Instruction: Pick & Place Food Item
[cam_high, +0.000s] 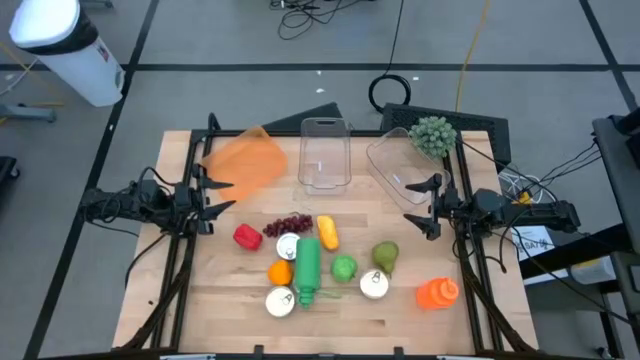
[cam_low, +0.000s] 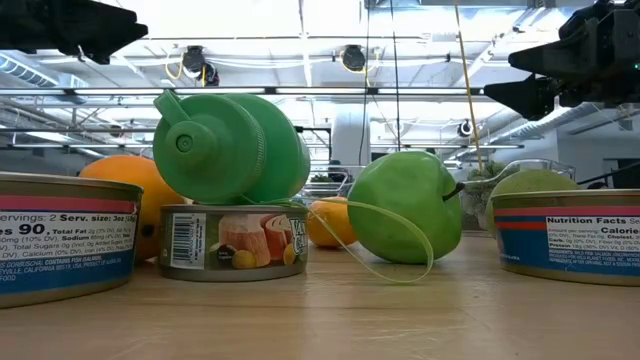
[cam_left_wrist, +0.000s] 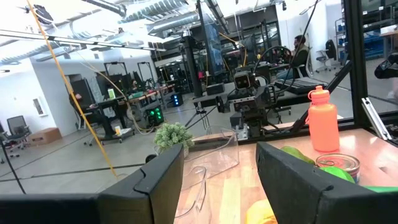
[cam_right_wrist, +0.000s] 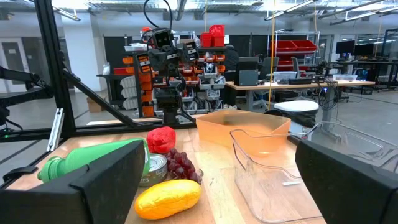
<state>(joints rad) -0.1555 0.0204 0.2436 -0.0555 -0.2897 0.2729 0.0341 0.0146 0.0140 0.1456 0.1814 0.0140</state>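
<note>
Surface (cam_high: 230, 290): pale planked wood, matt. Two bins at 12 o'clock (cam_high: 324, 152) (cam_high: 398, 165): clear glossy plastic. Orange bin (cam_high: 245, 160): translucent plastic. Green bottle (cam_high: 307, 265): smooth matt plastic. Cans (cam_low: 233, 240): metal with glossy paper labels. Green apple (cam_low: 405, 207): smooth, glossy. Tool fingers (cam_left_wrist: 298, 180): dark matt plastic.

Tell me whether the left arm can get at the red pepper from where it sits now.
Probably yes. The left gripper hovers open at the table's left edge, and the red pepper lies nearest it, with bare wood between; the grapes and a can crowd only its far side.
</note>
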